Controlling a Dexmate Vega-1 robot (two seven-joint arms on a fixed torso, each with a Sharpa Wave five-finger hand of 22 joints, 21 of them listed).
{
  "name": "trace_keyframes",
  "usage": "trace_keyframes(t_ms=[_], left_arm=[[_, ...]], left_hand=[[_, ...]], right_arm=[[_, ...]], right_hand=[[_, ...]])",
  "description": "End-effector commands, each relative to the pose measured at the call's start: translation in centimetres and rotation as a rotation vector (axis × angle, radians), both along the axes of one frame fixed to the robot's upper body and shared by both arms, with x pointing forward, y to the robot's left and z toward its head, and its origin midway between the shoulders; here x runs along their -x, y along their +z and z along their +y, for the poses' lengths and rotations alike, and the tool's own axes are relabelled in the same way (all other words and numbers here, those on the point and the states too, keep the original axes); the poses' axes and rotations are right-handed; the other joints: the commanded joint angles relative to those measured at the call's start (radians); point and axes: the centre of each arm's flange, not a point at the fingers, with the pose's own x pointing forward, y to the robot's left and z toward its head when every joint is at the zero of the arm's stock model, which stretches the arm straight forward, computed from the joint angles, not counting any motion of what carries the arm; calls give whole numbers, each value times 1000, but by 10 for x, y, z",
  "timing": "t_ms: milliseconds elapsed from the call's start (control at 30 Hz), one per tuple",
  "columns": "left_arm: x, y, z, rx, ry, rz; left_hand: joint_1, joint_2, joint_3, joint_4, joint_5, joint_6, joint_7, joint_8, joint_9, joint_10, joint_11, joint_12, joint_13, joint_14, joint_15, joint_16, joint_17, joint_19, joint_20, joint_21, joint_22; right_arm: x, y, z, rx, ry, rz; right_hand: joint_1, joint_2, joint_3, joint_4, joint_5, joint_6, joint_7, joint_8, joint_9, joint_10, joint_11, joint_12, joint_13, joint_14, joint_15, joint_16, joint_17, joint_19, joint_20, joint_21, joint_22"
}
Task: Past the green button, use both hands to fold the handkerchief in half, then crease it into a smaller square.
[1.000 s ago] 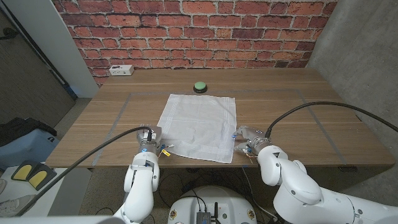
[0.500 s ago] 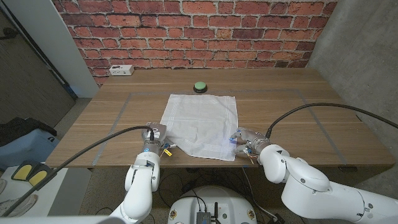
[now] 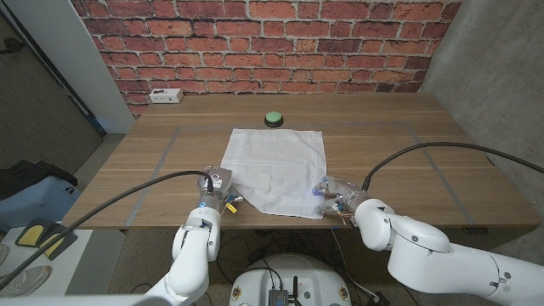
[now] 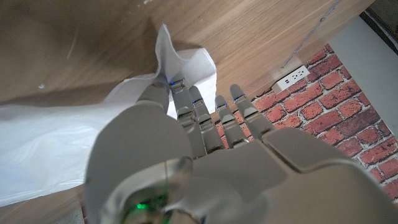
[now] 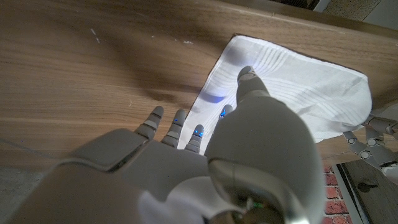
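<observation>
The white handkerchief (image 3: 276,161) lies spread on the wooden table, its far edge just short of the green button (image 3: 272,118). My left hand (image 3: 216,189) pinches the near left corner. In the left wrist view that hand (image 4: 205,143) has its fingertips closed on a raised peak of the handkerchief (image 4: 56,143). My right hand (image 3: 333,194) is open at the near right corner. In the right wrist view that hand (image 5: 249,137) has its thumb and fingers apart over the handkerchief's edge. The near edge is lifted only at its left end.
A white power outlet box (image 3: 166,96) sits at the table's back left by the brick wall. Grey tape lines (image 3: 166,153) mark a rectangle on the table (image 3: 399,161). A black cable (image 3: 442,146) arcs over the right side.
The left hand has moved away from the table's near edge with the near left corner in it. The handkerchief's near left corner has drawn in toward the button.
</observation>
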Motion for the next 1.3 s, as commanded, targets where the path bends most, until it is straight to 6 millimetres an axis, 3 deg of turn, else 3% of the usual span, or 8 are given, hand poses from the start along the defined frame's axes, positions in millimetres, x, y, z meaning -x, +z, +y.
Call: trace_keyframes(t_ms=[33,300,467,667,800,900,1033,1300], left_arm=[[2,10,4,90,-62,-25],[2,16,9,179,-115,-36],[2,20,12,221,-151,-34],[4,24,18,273,-182,-37],[4,25,21,278,-171,-39],[3,24,21,274,-161,-36],[2,24,20,252,-142,-42],[1,28,24,249,-137,-28]], left_hand=[[21,6,13,-2,-2,8,18,9,11,11,5,7,2,15,-110,-3,0,10,1,9,2],[37,20,29,-1,-7,5,55,19,30,23,9,7,4,25,-102,-4,2,17,6,19,3],[40,22,34,0,-9,-2,59,21,39,25,11,7,5,27,-95,-6,3,18,7,23,4],[43,23,39,1,-11,-5,68,25,47,29,16,6,6,28,-94,-8,3,21,11,28,5],[44,23,41,1,-12,-5,70,29,53,31,17,6,7,31,-94,-9,4,21,12,31,6],[45,22,43,1,-13,-6,69,31,57,31,17,5,7,32,-94,-10,4,22,13,34,7],[45,21,45,2,-14,-5,66,35,63,32,16,4,8,32,-95,-11,4,21,12,36,7],[46,23,47,5,-16,-12,70,39,73,13,16,-6,9,18,-90,-16,7,14,13,39,8]], right_arm=[[-9,-10,5,17,-36,-27],[-17,-17,7,13,-62,-23],[-20,-21,5,6,-98,-82],[-25,-24,1,3,-142,-172],[-26,-24,-1,-14,-158,-239],[-26,-22,-4,-46,-140,-275],[-25,-20,-10,-84,-135,-297],[-22,-17,-31,-216,-113,-320]], right_hand=[[22,4,2,-11,-1,-4,-2,-2,0,-11,3,-1,3,-2,-5,4,1,-1,1,3,3],[44,17,13,-17,0,-5,-1,4,7,-18,-6,-4,5,0,-12,8,3,-3,-4,6,1],[86,20,24,-27,-8,107,2,87,53,73,-30,33,13,69,-45,45,9,54,-22,35,-4],[137,-4,16,-26,-9,272,5,205,106,220,-44,96,23,199,-99,118,21,225,-94,115,-17],[158,-9,9,-21,-4,461,77,298,103,368,-44,158,27,307,-138,172,18,333,-136,171,-24],[161,-3,9,-17,-3,541,101,330,92,427,-39,180,24,353,-149,186,11,366,-142,190,-26],[145,17,13,1,-4,581,121,331,65,477,-28,194,11,406,-165,183,-11,379,-146,203,-28],[107,48,16,30,-11,569,128,298,27,507,-5,197,-6,438,-160,176,-31,385,-133,214,-31]])
